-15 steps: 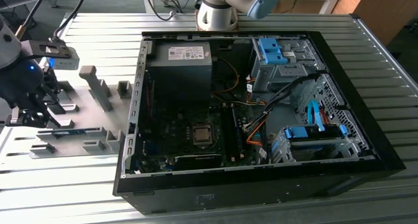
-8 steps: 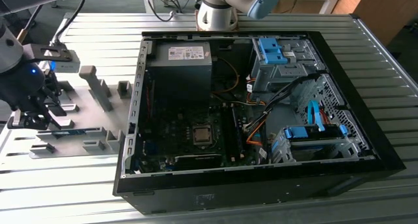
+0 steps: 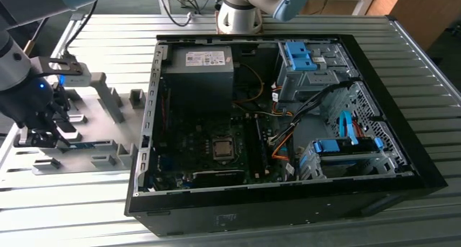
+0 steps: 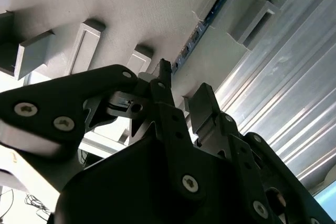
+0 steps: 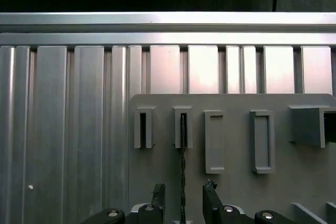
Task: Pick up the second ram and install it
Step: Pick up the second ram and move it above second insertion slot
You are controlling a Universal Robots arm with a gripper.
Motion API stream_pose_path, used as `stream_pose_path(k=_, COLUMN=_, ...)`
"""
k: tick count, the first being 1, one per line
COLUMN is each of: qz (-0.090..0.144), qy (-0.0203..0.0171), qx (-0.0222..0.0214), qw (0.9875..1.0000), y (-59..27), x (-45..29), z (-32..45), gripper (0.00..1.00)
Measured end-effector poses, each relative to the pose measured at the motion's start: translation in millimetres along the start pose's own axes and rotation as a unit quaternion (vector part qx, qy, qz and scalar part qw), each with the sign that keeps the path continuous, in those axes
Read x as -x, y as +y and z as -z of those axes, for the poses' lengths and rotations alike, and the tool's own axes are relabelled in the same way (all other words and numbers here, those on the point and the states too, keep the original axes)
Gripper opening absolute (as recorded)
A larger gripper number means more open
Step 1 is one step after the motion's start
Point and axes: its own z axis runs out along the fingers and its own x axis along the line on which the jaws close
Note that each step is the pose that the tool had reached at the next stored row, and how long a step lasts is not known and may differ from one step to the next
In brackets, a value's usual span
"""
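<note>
Exterior view first: the claw (image 3: 45,140) hangs low over a gray holder plate (image 3: 83,104). The plate lies on the ribbed metal table (image 3: 72,204), on the exterior view's left, just beside the open black computer case (image 3: 288,206). The second ram (image 3: 86,145) is a thin blue strip. It stands on its edge in a slot along the near side of the plate, right by the tips of the claw.

In the first wrist view the second ram (image 5: 182,171) looks like one thin dark line, because it is seen edge on. Its far end sits in a small gray slot block (image 5: 182,127). The claw (image 5: 182,203) is open. One finger (image 5: 158,195) is on one side of the ram and one finger (image 5: 210,195) is on the other side. The ram runs down the middle between them. There is a gap on each side, so no finger touches it.

In the second wrist view the second ram (image 4: 202,22) lies in its long slot in the plate, and its near end comes close to the open claw (image 4: 184,95).
</note>
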Motion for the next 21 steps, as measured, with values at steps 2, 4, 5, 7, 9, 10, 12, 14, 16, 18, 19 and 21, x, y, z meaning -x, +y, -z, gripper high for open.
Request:
stream_pose_path(k=2, qz=0.0, qy=0.0, qx=0.0, qw=1.0, y=1.3, x=-0.1, z=-3.6, gripper=0.42)
stream_pose_path(k=4, qz=0.0, qy=0.0, qx=-0.0001, qw=1.0, y=2.0, x=-0.2, z=-7.4, gripper=0.42)
stream_pose_path(k=5, qz=-0.001, qy=-0.0001, qx=-0.0001, qw=1.0, y=2.1, x=-0.2, z=-8.9, gripper=0.42)
stream_pose_path(k=7, qz=-0.001, qy=-0.0001, qx=0.0, qw=1.0, y=2.3, x=-0.2, z=-11.0, gripper=0.42)
stream_pose_path(k=9, qz=-0.001, qy=0.0, qx=0.0, qw=1.0, y=2.3, x=-0.2, z=-11.2, gripper=0.42)
stream_pose_path(k=10, qz=-0.001, qy=0.0, qx=0.0001, qw=1.0, y=2.3, x=-0.3, z=-11.2, gripper=0.42)
stream_pose_path(k=12, qz=-0.001, qy=-0.0001, qx=0.0, qw=1.0, y=2.3, x=-0.2, z=-11.7, gripper=0.42)
stream_pose_path(k=14, qz=-0.001, qy=-0.0002, qx=-0.0002, qw=1.0, y=2.2, x=-0.3, z=-14.4, gripper=0.42)
stream_pose_path(k=16, qz=-0.001, qy=-0.0001, qx=-0.0001, qw=1.0, y=2.1, x=-0.3, z=-17.8, gripper=0.42)
stream_pose_path(k=18, qz=-0.001, qy=-0.0001, qx=-0.0001, qw=1.0, y=2.1, x=-0.4, z=-21.3, gripper=0.42)
stream_pose_path(k=19, qz=-0.001, qy=-0.0001, qx=-0.0001, qw=1.0, y=2.1, x=-0.4, z=-22.8, gripper=0.42)
stream_pose_path(k=21, qz=-0.001, qy=0.0, qx=-0.0001, qw=1.0, y=2.1, x=-0.5, z=-24.9, gripper=0.42)
